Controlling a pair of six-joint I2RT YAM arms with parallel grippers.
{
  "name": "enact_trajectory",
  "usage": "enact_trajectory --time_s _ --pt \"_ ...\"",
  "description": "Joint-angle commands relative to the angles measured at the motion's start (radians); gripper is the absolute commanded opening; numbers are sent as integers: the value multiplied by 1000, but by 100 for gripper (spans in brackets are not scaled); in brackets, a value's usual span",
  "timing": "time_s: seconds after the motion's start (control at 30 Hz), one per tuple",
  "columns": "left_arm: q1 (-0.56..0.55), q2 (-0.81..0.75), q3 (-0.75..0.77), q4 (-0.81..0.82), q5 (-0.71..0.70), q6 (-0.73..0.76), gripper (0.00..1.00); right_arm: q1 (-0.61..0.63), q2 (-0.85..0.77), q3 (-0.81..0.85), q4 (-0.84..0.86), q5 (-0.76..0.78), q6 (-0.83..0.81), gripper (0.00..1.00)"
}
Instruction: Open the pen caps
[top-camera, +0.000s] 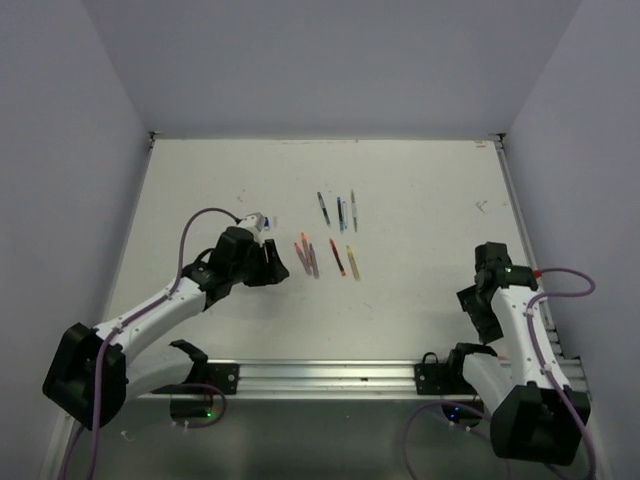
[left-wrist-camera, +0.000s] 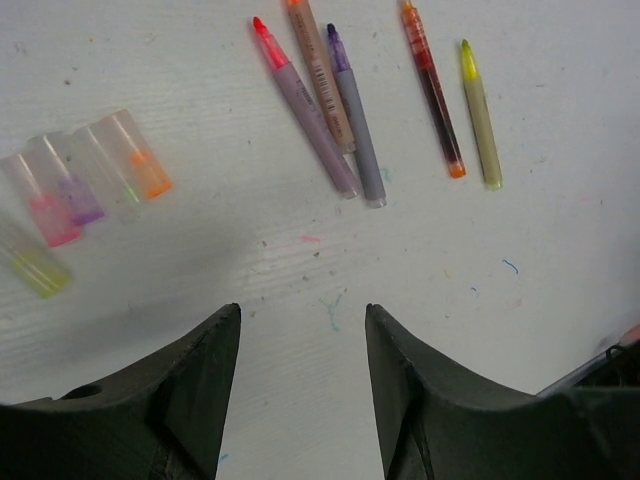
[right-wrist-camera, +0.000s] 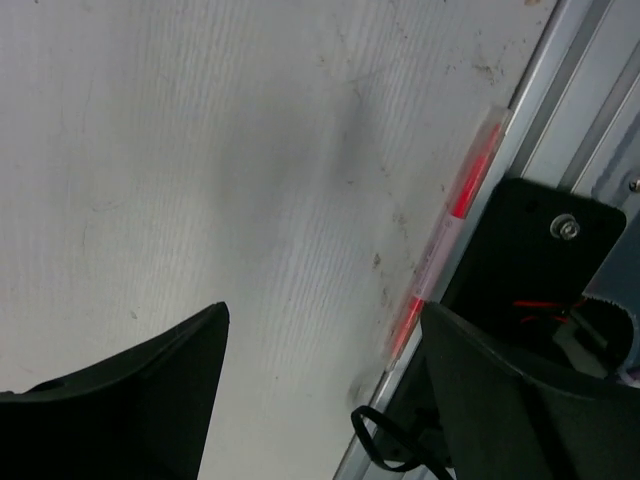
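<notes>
Left claw (left-wrist-camera: 302, 315) gaped halfway and right claw (right-wrist-camera: 323, 315) wide, both empty; loose caps (left-wrist-camera: 78, 195) sat bunched beside bare pens (left-wrist-camera: 355, 125), sorted I guess.

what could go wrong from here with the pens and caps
The red-and-clear plastic pen lies along the metal rail, so the right fingers may fail to get around it. The clear plastic caps with coloured inserts sit bunched near the open left fingers; a sweep could scatter them.
</notes>
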Motion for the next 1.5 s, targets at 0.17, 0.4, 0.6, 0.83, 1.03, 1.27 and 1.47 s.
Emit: enact_trajectory --time_s 0.17,0.4,0.6,0.83,1.03,1.27,1.47 --pt "-53 66 128 -27 -20 23 57 -236 65 -13 43 -46 -24 80" --pt "-65 95 188 -67 -31 44 57 -289 1 13 25 -45 13 79" --pt "-70 113 190 -46 13 63 58 -294 -119 -101 91 -96 95 76" --pt "-134 138 188 83 136 81 62 -294 -172 -128 63 -23 174 74" --pt "-267 262 294 171 251 142 59 -294 -157 -26 180 -108 -44 71" --pt "-337 443 388 346 438 201 42 -294 -44 229 249 -401 -464 75" --pt "-416 662 577 369 452 234 15 -294 -62 321 264 -546 -567 67"
